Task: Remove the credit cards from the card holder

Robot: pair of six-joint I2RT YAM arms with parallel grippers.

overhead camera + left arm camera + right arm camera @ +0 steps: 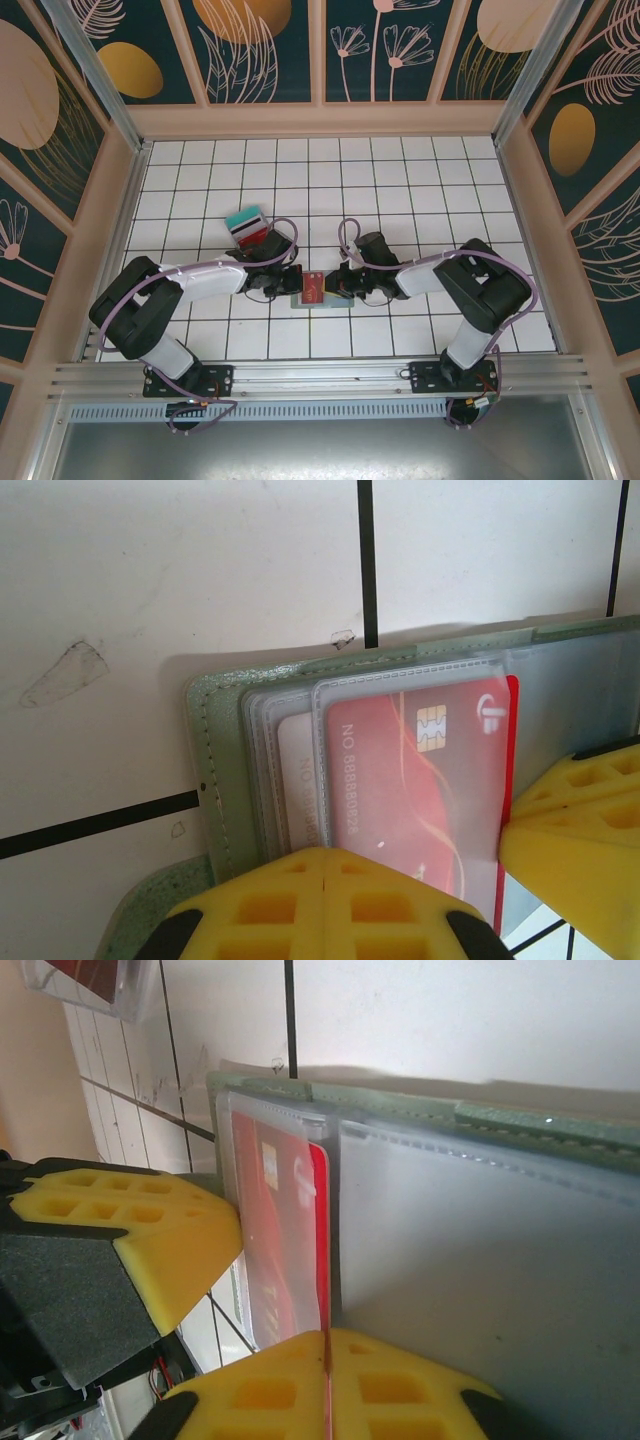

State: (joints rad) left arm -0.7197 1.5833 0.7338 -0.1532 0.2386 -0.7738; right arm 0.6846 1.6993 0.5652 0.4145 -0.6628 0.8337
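Observation:
The grey-green card holder (300, 303) lies open on the tiles between my two grippers. In the left wrist view its clear sleeves (275, 715) hold a red chip card (420, 780) and, behind it, a pale whitish card (298, 770). My left gripper (328, 858) is shut on the sleeves' edge. My right gripper (327, 1338) is shut on the red card's edge (320, 1250), which sticks a little out of its sleeve. A teal card and a striped red card (247, 226) lie in a clear plastic case behind the left arm.
The holder's other half (480, 1260) shows grey empty pockets and a green stitched rim (520, 1120). The left gripper's yellow finger (150, 1230) sits close beside the red card. Wooden walls (320, 120) ring the white tiled floor.

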